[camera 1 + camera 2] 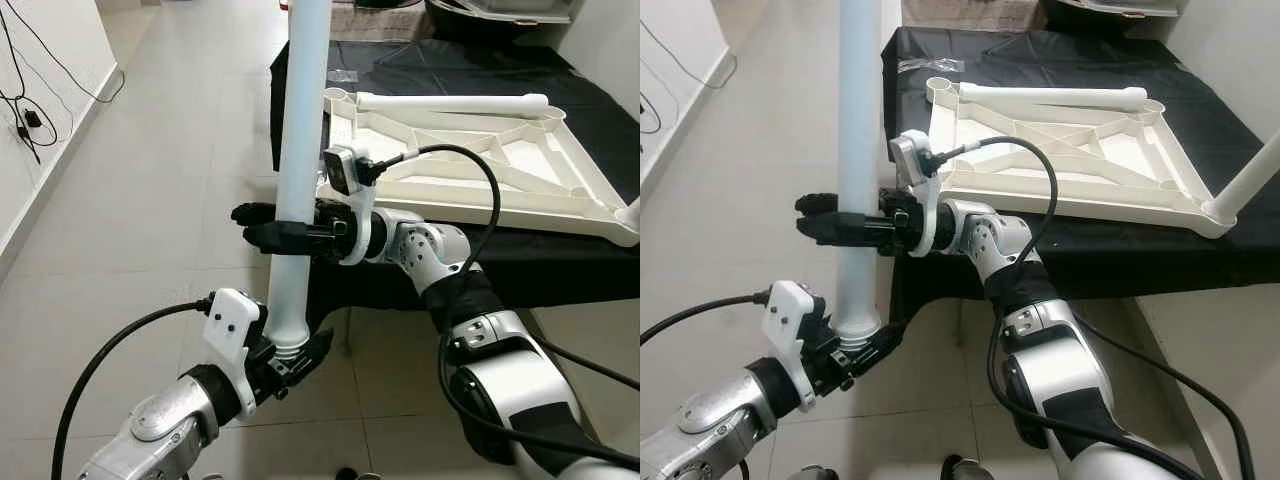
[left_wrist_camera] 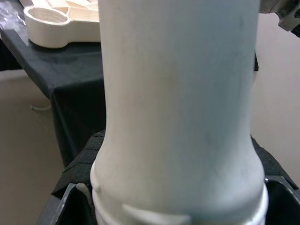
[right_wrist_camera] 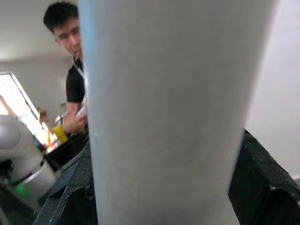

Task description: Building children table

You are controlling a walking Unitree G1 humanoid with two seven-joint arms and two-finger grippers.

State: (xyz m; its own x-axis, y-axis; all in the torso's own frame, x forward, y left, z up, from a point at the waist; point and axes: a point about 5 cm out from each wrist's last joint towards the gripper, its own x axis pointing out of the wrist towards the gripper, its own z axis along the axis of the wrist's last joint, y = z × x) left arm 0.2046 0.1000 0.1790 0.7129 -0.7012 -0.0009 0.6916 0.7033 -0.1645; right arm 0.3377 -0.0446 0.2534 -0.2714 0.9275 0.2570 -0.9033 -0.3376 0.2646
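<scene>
I hold a white table leg point(image 1: 300, 150) upright in front of me, to the left of the black-covered table. My right gripper point(image 1: 262, 228) is shut on the leg around its middle. My left gripper point(image 1: 295, 362) is shut on the leg's flared lower end point(image 2: 178, 187). The white tabletop frame point(image 1: 480, 165) lies upside down on the black cloth, with a round socket point(image 1: 338, 97) at its near-left corner. A second white leg point(image 1: 450, 102) lies along the frame's far edge. Another leg point(image 1: 1250, 175) stands fitted at the frame's right corner.
The black cloth-covered table point(image 1: 520, 270) stands to my right. Light tiled floor point(image 1: 150, 180) stretches to the left, with cables and a plug point(image 1: 30, 120) by the left wall. A person in a black shirt point(image 3: 75, 89) stands behind, seen in the right wrist view.
</scene>
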